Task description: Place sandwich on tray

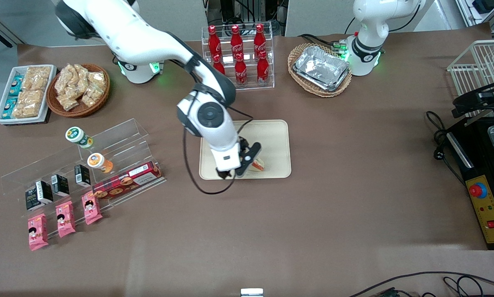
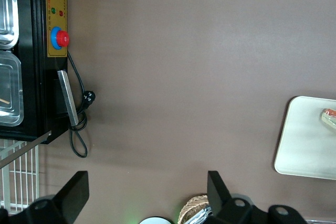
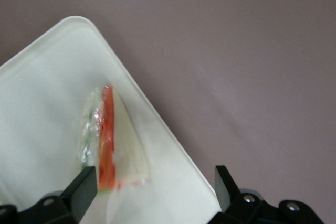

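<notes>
Hand (image 1: 235, 168), seen from the front, hangs over the tray (image 1: 277, 136), fingers spread, the sandwich (image 1: 258, 165) lying on it. From the right wrist, the sandwich (image 3: 111, 140) rests free near the tray's rim (image 3: 157, 124); placing looks done, only withdrawal left.

I saw the sandwich (image 3: 113, 140) in clear glossy plastic wrap, lying under my spread black matt gripper (image 3: 155, 187) fingers. The tray (image 3: 47, 103) beneath it looked like smooth cream plastic with a slight sheen. The table (image 1: 354, 165) around the gripper was matt brown, cloth-like. Far from the gripper, toward the parked arm's end, crinkled shiny foil trays (image 1: 322, 67) sat in a woven wicker basket (image 1: 300, 51).
</notes>
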Controlling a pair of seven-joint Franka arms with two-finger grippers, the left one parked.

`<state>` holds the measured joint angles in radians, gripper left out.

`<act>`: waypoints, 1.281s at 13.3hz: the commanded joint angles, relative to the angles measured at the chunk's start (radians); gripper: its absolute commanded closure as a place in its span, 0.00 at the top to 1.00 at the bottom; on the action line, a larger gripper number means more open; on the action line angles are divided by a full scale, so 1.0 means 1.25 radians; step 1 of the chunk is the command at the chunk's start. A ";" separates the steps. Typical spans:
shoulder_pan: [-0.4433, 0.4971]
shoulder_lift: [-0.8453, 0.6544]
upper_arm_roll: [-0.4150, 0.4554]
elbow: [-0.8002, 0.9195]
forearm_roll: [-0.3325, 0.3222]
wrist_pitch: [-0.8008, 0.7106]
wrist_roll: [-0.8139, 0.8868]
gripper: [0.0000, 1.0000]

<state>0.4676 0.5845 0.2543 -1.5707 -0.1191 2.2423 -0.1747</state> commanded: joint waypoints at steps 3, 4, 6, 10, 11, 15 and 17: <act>-0.142 -0.151 0.005 -0.014 0.096 -0.186 0.023 1.00; -0.175 -0.173 0.005 -0.014 0.112 -0.219 0.023 1.00; -0.208 -0.215 0.002 -0.016 0.114 -0.280 0.034 1.00; -0.294 -0.274 0.000 -0.015 0.109 -0.341 0.093 1.00; -0.321 -0.288 -0.001 -0.014 0.109 -0.357 0.094 1.00; -0.396 -0.350 -0.005 -0.012 0.101 -0.413 0.093 1.00; -0.396 -0.366 -0.035 -0.012 0.100 -0.432 0.093 1.00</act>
<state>-0.0254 0.1752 0.2394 -1.5671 -0.0030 1.7376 -0.0725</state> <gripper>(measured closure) 0.000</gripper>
